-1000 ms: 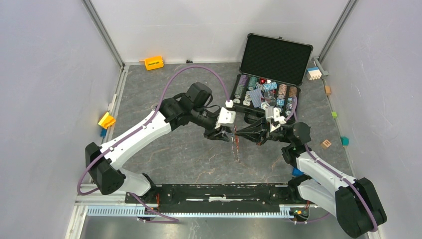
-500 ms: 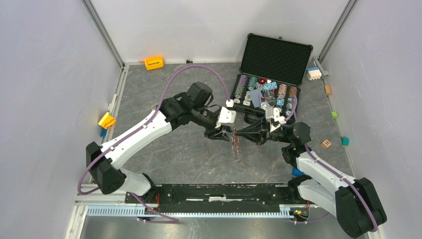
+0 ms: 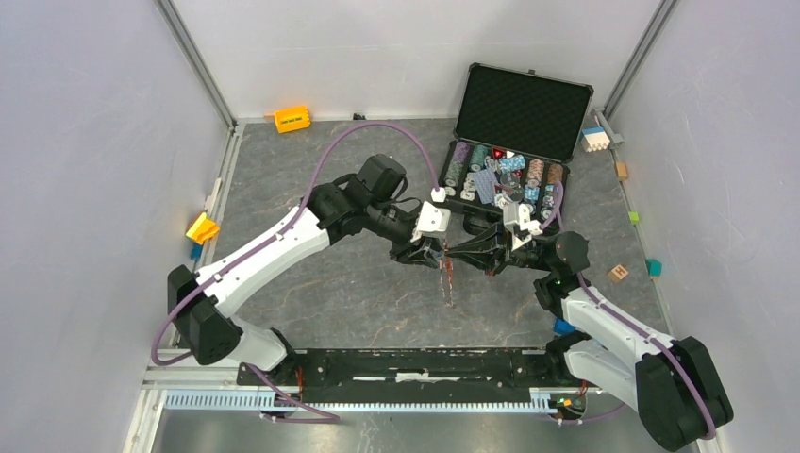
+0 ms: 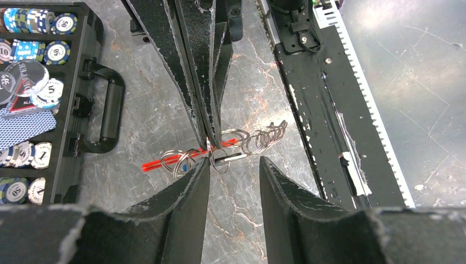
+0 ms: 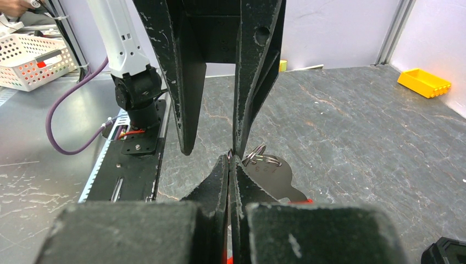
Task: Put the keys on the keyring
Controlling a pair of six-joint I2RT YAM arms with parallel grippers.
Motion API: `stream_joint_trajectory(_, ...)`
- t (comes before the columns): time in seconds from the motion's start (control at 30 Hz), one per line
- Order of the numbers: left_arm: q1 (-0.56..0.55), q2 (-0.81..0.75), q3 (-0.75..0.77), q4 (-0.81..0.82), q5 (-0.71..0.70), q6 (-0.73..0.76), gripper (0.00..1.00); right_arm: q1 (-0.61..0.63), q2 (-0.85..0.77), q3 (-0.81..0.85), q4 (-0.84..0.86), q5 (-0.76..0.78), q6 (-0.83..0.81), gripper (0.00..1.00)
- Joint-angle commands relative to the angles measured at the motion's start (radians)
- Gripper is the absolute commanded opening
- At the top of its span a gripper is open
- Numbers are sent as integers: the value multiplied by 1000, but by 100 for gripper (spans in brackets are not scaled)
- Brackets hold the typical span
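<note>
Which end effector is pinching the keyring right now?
The right end effector: its fingers are shut on the keyring, while the left end effector stands open.

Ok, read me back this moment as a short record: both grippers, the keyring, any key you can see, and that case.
left gripper: open, held close to the keyring, gripping nothing
right gripper: shut, pinching the keyring
keyring: silver rings with a red fob trailing from them, between the two grippers
key: one silver key beside the right gripper's tips; whether it is threaded on is unclear
poker chip case: open, behind the grippers
</note>
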Motion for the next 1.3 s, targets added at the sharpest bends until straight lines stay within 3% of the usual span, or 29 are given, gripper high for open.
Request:
stream_joint_trajectory(0.0, -1, 16, 45, 10, 52, 10, 45, 3, -4, 18, 46, 9, 1, 0)
stream_joint_trajectory(0.77, -1, 23, -23, 88, 62, -33, 40, 3, -9, 10, 67, 13, 17, 0)
stream_joint_trajectory(1.27, -1, 10, -45, 143, 31, -87, 28, 3, -14, 8, 64, 16, 10, 0)
